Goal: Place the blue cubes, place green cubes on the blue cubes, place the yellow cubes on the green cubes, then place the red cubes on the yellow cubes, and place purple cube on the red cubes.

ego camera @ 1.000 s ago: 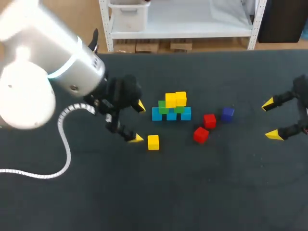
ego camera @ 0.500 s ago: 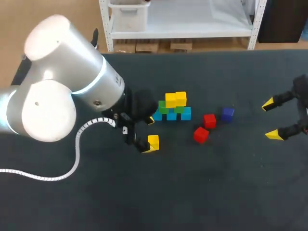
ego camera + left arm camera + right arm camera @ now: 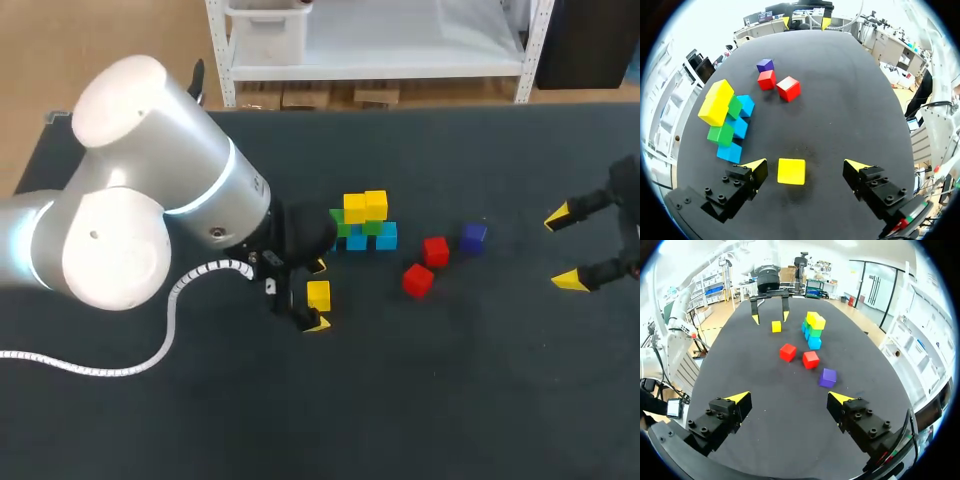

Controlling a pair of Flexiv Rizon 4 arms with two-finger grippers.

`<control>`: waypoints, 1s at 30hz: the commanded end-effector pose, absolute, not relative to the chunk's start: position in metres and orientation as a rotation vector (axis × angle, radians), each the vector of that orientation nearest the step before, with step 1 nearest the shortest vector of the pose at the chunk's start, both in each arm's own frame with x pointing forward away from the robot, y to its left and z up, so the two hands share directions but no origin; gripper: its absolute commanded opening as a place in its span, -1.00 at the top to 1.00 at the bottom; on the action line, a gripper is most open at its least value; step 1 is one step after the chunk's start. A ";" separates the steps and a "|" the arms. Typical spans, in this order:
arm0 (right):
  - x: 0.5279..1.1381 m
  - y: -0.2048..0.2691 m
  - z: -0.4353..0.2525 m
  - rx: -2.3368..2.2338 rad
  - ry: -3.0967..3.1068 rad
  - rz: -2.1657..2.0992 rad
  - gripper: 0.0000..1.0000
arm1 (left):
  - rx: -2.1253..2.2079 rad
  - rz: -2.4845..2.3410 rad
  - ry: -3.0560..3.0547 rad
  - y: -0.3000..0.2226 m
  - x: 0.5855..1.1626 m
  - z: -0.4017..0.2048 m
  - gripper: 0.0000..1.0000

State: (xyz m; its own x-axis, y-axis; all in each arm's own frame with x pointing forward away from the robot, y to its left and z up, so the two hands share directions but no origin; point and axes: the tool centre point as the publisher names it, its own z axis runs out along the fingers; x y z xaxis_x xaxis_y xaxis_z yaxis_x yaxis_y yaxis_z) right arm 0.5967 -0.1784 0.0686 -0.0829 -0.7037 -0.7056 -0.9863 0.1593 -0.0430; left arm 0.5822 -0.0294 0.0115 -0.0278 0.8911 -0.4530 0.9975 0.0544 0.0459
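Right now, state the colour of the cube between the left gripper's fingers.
Yellow cube, clearest in left wrist view.

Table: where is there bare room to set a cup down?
The near right of the table is bare, as is the strip between the purple cube and the right gripper. Crowded: the middle, around the cube stack, and the left gripper astride the loose yellow cube.

**Camera Placement and Shared Coverage**

Head view: mounted high behind the robot, facing down on the whole counter. Left wrist view: looks along the left gripper from close above the counter, tilted toward its far edge. Right wrist view: sits behind the right gripper at the counter's side, facing across it. All three views share the cube stack and the single yellow cube.
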 end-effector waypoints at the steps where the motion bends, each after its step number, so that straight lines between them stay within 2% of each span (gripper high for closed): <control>1: 0.598 -0.178 0.068 -1.603 1.847 0.619 -1.00 | 1.893 -0.404 1.982 -0.030 0.583 0.007 -1.00; 10: 0.598 -0.178 0.068 -1.603 1.847 0.619 -1.00 | 1.898 -0.410 1.986 -0.029 0.584 0.003 -1.00; 12: 0.598 -0.178 0.068 -1.603 1.847 0.619 -1.00 | 1.902 -0.409 1.986 -0.028 0.586 0.002 -0.62; 13: 0.598 -0.178 0.068 -1.603 1.847 0.619 -1.00 | 1.904 -0.408 1.985 -0.027 0.587 0.002 -0.28; 15: 0.598 -0.178 0.068 -1.603 1.847 0.619 -1.00 | 1.907 -0.406 1.985 -0.027 0.588 0.001 0.08; 17: 0.598 -0.178 0.068 -1.603 1.847 0.619 -1.00 | 1.911 -0.405 1.985 -0.026 0.589 0.002 0.15; 20: 0.598 -0.178 0.068 -1.603 1.847 0.619 -1.00 | 1.919 -0.403 1.988 -0.026 0.590 0.002 0.50; 21: 0.598 -0.178 0.068 -1.603 1.847 0.619 -1.00 | 1.918 -0.403 1.990 -0.026 0.590 0.001 0.67; 22: 0.598 -0.178 0.068 -1.603 1.847 0.619 -1.00 | 1.917 -0.402 1.992 -0.026 0.590 0.001 1.00; 30: 0.598 -0.178 0.068 -1.603 1.847 0.619 -1.00 | 1.889 -0.402 1.985 -0.025 0.588 0.014 1.00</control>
State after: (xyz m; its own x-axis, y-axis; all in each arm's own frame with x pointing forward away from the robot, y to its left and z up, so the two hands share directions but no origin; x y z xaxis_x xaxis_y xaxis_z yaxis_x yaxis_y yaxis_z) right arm 0.5967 -0.1784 0.0686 -0.0828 -0.7039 -0.7055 -0.9863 0.1592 -0.0430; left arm 0.5910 -0.0267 0.0083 -0.0325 0.8934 -0.4480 0.9975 0.0570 0.0413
